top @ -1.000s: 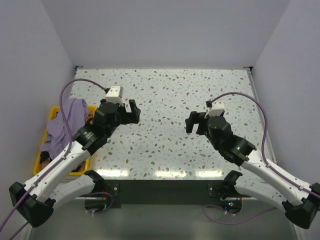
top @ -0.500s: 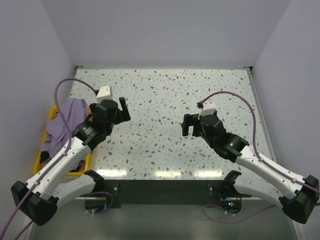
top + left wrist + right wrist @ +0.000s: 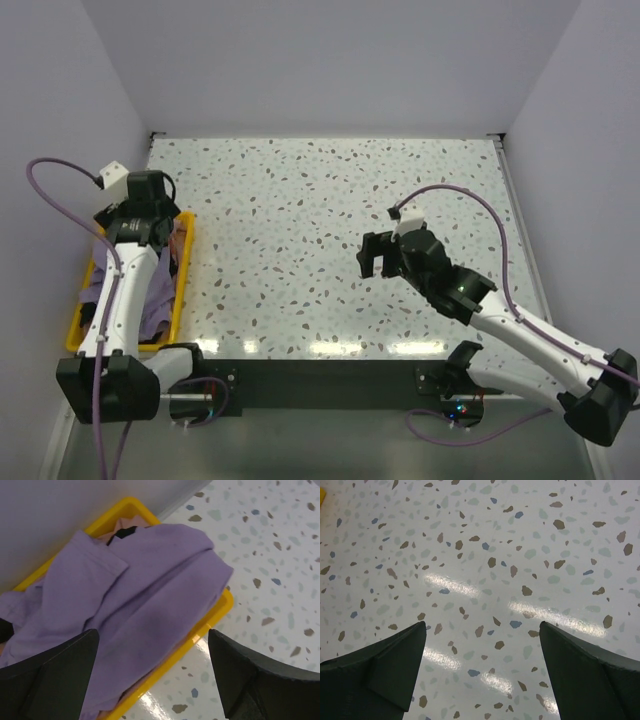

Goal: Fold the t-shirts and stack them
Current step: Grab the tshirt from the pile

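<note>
1. Lavender shirt (image 3: 150, 590) lies crumpled in the yellow crate (image 3: 212, 622), spilling over the rim nearest the desk (image 3: 330, 200). A black scrap (image 3: 124, 532) peeks out at the far corner (probably the second shirt, though too little shows to be sure).
2. Over the heap hangs the left claw (image 3: 152, 640), fingers wide apart and holding nothing. The right claw (image 3: 482, 627) hovers above bare desk, well apart from the crate, also spread and empty.
3. Risks from here:
   - A pinch through several layers at once would bring the shirt out bunched and hard to spread.
   - A finger set too low or too far out could catch the rim and drag or tip the crate.
   - Lifting the lavender cloth may haul the black one out with it (they look tangled).
   - A trailing sleeve might snag on the rim.
4. The desk is pale speckled terrazzo, glossy under strip-light glare, so fabric will likely slide while being flattened.
5. Plain pale walls (image 3: 330, 60) close in on three sides. The left one stands just beside the crate, which cramps that arm.
</note>
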Motion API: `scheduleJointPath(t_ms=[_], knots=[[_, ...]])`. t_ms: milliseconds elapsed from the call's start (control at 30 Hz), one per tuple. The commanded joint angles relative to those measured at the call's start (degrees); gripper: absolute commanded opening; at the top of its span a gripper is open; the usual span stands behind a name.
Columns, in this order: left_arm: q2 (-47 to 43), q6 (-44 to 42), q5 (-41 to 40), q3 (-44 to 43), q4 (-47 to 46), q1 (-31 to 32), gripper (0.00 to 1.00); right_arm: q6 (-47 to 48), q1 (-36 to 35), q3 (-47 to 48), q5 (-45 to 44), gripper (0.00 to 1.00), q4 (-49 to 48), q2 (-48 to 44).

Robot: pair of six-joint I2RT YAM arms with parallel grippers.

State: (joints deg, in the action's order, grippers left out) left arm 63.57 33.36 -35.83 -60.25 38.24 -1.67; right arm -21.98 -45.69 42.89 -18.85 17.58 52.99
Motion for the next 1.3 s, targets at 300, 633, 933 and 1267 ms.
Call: scheduleJointPath(t_ms=[300, 633, 933, 1267], knots=[[13.25, 0.12, 2.52, -0.14, -6.86, -10.19, 0.69, 0.44, -0.01, -0.88, 2.32, 0.99, -1.67, -3.95], [9.47, -1.55, 4.98, 2.33, -8.80, -10.54, 0.06, 0.01, -0.01, -1.06, 4.17, 0.99, -1.41, -4.65], [1.03, -7.43, 17.19, -7.93, -7.04, -10.37, 0.00, -0.08, -0.01, -1.06, 5.14, 0.99, -1.50, -4.21], [4.63, -6.56, 25.20, -30.97, -1.59, 8.68, 0.00, 0.27, -0.01, -1.15, 2.77, 0.99, -1.59, -4.92]])
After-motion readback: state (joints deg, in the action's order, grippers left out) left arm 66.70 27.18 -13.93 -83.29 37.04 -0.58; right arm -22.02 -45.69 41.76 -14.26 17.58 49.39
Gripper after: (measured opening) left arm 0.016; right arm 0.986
